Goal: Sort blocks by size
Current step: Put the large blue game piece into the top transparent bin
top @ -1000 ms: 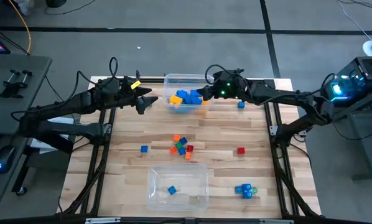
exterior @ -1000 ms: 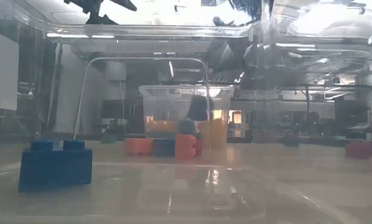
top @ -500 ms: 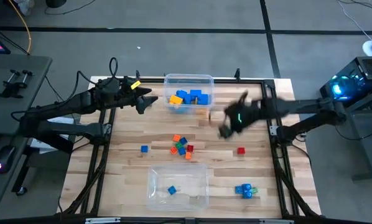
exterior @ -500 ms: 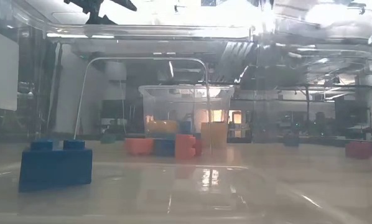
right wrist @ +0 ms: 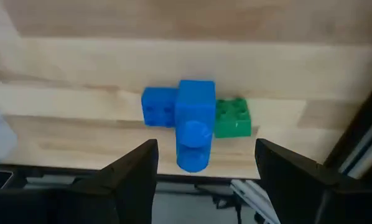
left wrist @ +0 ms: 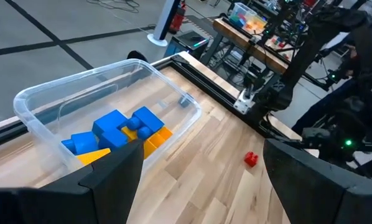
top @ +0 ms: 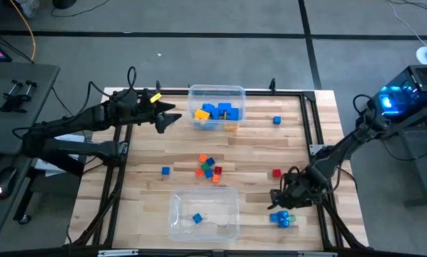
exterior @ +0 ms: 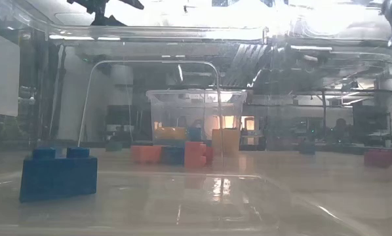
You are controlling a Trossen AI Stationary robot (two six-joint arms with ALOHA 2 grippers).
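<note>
Two blue blocks (right wrist: 185, 115) and a green one lie just beyond the open right gripper (top: 279, 200); the left gripper (top: 165, 120), open, waits beside the far bin (top: 236, 91).

Two clear bins (top: 216, 91) (top: 204, 230) sit on the wooden table (top: 142, 207), well apart.
</note>
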